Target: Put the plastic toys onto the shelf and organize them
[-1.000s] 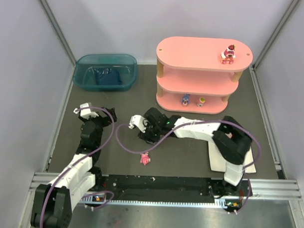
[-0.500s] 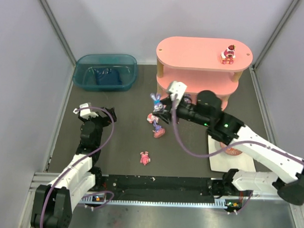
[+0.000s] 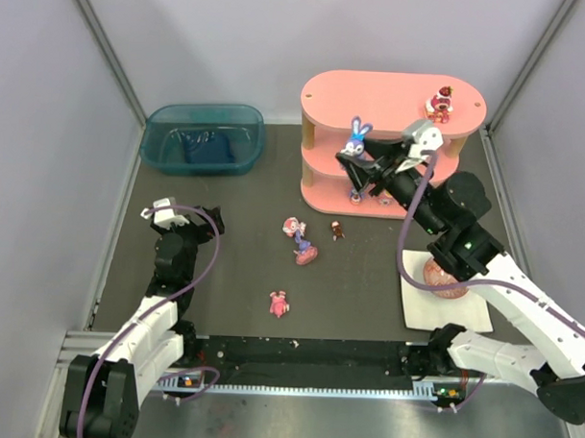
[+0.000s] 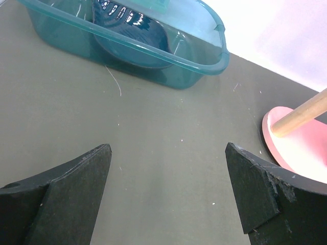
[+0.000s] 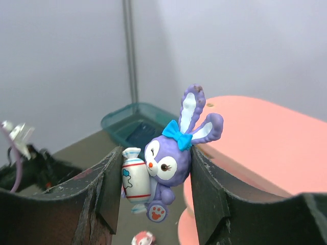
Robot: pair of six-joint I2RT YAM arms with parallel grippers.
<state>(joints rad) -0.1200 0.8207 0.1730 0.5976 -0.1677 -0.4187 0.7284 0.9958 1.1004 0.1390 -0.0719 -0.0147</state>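
Bunny figurine [image 5: 171,163], glossy moulded plastic: purple, with long white-lined ears, a blue bow and a striped candy at its side. I am watching the right gripper [image 3: 357,162] pinching it upright between matte black fingers [image 5: 97,204], jaws narrowed onto its body, off the table [image 3: 223,274] and in front of the shelf [image 3: 374,92], toward its left end. The shelf, smooth pink oval boards on round pale wooden posts, is standing at the far right corner. A red-and-pink figurine [image 3: 439,104] is sitting on the top board's right end. A pink-and-purple toy [image 3: 299,240] and a tiny dark toy [image 3: 337,230] are lying mid-table, and a pink toy [image 3: 279,303] nearer the near edge. The left gripper [image 4: 168,178] is hovering with its wedge fingers spread wide, holding nothing, facing the translucent teal bin [image 4: 127,35] at the far left corner.
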